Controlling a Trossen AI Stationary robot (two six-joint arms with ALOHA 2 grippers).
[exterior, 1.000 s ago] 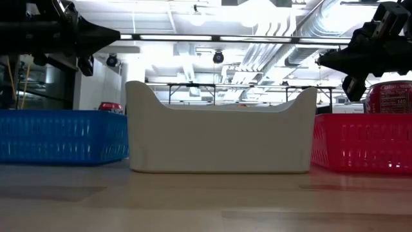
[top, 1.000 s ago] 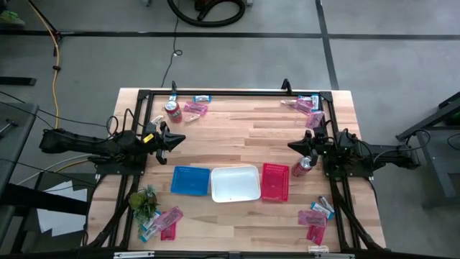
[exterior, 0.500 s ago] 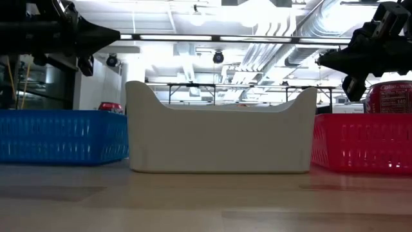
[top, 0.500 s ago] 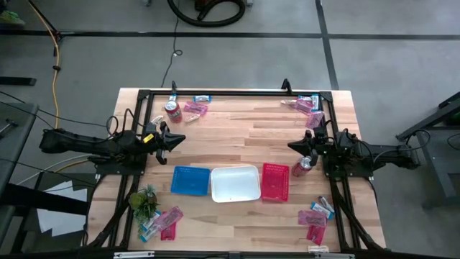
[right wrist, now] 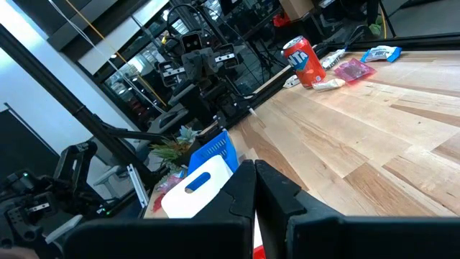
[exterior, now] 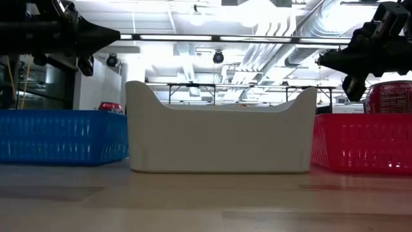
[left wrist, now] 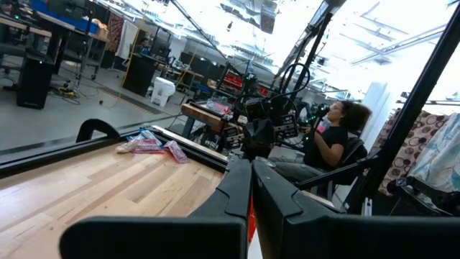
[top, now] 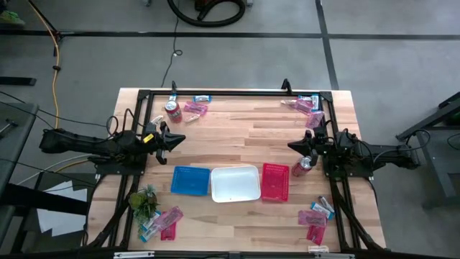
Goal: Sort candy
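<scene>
Candy lies in four heaps at the table's corners: far left, far right, near left and near right. Three trays sit side by side near the table's middle: blue, white, red. My left gripper hovers shut above the table's left side, pointing right, far of the blue tray. My right gripper hovers shut at the right side, pointing left, beside a red soda can. Both hold nothing.
A second soda can stands by the far-left candy heap. A small green plant sits near the left edge. A black frame runs round the table. A seated person shows beyond the table in the left wrist view.
</scene>
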